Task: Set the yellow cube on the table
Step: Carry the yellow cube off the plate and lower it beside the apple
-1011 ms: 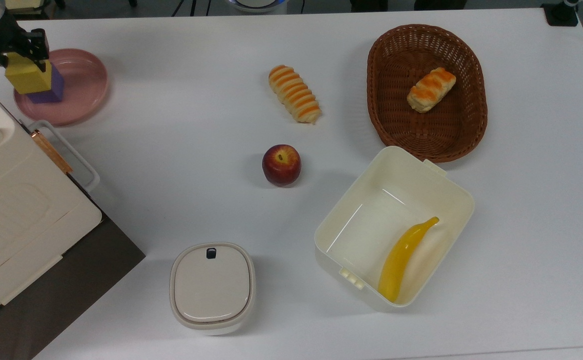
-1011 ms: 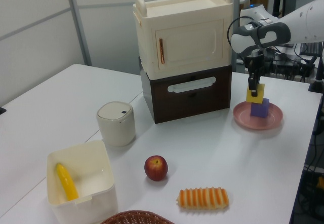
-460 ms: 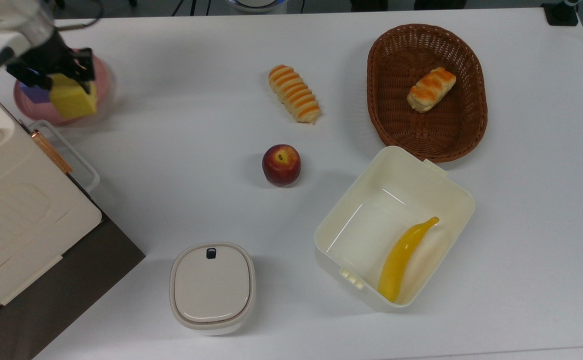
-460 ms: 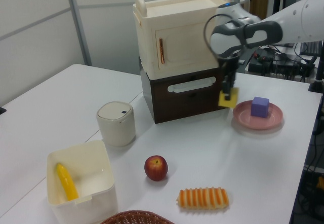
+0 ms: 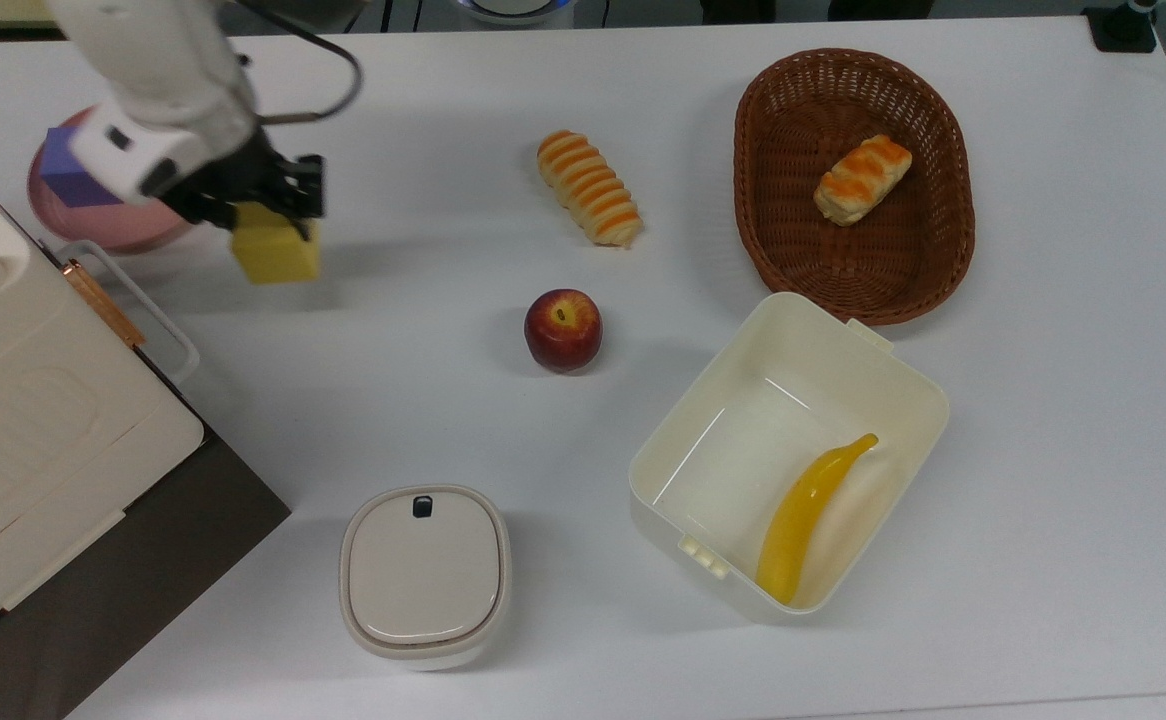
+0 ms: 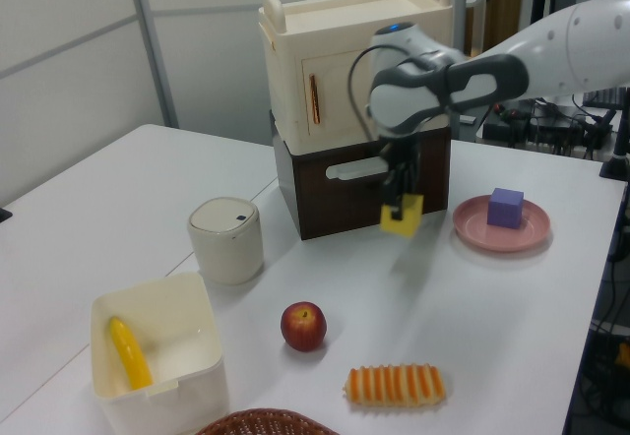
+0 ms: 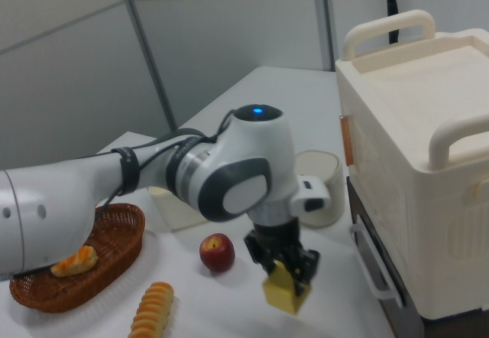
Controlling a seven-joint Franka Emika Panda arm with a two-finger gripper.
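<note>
My gripper [image 5: 278,215] is clenched on the yellow cube [image 5: 276,256], my black fingers [image 7: 298,265] pressed against its upper part from two sides so that most of the block hangs below them. In the top view I carry it in the upper left of the frame, over bare white table [image 5: 1043,420], just right of the pink plate [image 5: 113,232]. In the left view the cube [image 6: 402,217] hangs in front of the dark brown cabinet [image 6: 325,199], clear of the tabletop, a little right of centre. In the right view it [image 7: 286,293] sits low in the frame, tilted, with the apple [image 7: 217,252] to its left.

I can read no writing or brand on anything; the lidded cream pot [image 5: 425,572] carries only a small dark mark on its lid.

A second ago I held the yellow cube right on top of the purple cube [image 6: 506,207] on the plate. Half a second ago I had it lifted off and at the plate's edge. Now it is off the plate altogether and further toward the frame's middle, while the purple cube stays on the plate. The bread roll [image 5: 589,187], basket [image 5: 943,260], tub [image 5: 903,390] and banana [image 5: 807,515] have not moved.
</note>
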